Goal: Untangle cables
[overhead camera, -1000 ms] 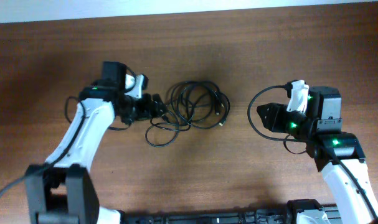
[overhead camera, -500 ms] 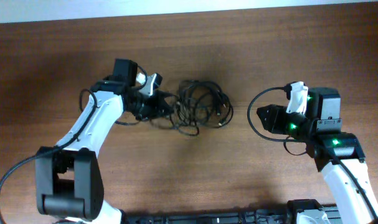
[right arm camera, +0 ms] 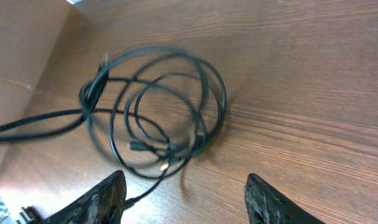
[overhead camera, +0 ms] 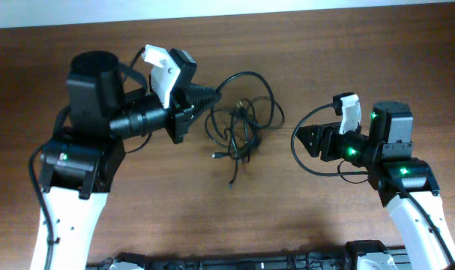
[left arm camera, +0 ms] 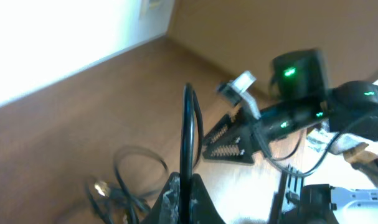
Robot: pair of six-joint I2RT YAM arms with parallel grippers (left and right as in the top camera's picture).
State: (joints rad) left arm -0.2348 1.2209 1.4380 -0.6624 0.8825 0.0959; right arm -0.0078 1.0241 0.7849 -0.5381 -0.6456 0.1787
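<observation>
The cables [overhead camera: 242, 124] are a loose tangle of thin black loops in the middle of the brown table. My left gripper [overhead camera: 212, 95] is raised above the table, shut on one strand at the tangle's left side. In the left wrist view that strand [left arm camera: 188, 130] runs straight up from between the closed fingers [left arm camera: 170, 202], and the rest of the tangle [left arm camera: 123, 190] hangs lower left. My right gripper [overhead camera: 302, 140] stands to the right of the tangle, open and holding nothing. In its own view the cables [right arm camera: 157, 106] lie ahead of the spread right gripper [right arm camera: 185, 186], blurred by motion.
The table's far edge [overhead camera: 227, 19] meets a pale wall at the top of the overhead view. A thicker black wire [overhead camera: 296, 150] loops beside the right arm's wrist. The right arm's black body [left arm camera: 313, 106] shows across from the left wrist camera.
My left gripper has shut on a strand and risen with it, pulling part of the tangle up. The right gripper has opened wider and edged slightly left.
</observation>
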